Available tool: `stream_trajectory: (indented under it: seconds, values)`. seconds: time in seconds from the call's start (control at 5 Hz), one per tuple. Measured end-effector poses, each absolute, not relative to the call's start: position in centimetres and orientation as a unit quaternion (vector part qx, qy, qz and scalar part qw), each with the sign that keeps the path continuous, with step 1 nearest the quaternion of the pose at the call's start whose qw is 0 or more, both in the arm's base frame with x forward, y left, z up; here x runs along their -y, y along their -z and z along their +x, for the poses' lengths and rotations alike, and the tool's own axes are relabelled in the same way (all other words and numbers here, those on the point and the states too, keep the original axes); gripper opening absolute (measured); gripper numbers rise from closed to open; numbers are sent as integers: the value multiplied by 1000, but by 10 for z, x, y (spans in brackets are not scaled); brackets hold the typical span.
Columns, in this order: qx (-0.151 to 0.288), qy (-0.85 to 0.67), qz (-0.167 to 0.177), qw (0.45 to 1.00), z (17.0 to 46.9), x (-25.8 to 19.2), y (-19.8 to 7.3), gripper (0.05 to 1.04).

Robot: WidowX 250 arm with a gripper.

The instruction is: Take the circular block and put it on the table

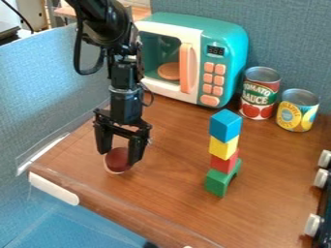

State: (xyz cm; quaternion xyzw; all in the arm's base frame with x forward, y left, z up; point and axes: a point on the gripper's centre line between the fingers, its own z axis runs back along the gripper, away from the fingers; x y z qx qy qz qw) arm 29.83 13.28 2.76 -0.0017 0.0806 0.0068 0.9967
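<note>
A brown, wood-topped desk carries a teal-and-white plastic toy microwave and a tower of four coloured blocks. The black two-finger pincer stands wide around the dark-red round block, near the desk's left corner.

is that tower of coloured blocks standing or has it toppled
Standing: a blue block sits atop a yellow block, a red block and a green block.

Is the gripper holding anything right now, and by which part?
Cannot be told: the round red block is right at the gripper, but this view doesn't settle whether it is gripped.
</note>
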Motion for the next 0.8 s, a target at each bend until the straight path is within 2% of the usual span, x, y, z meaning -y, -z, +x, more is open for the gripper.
stream_trajectory:
  seconds: [0.2,0.4,0.8]
  values:
    - [-85,-8,-2,996,298,-134,-26,923]
    - [-81,-10,-2,997,299,-134,-26,763]
    - [-68,-13,-7,998,302,-133,-27,762]
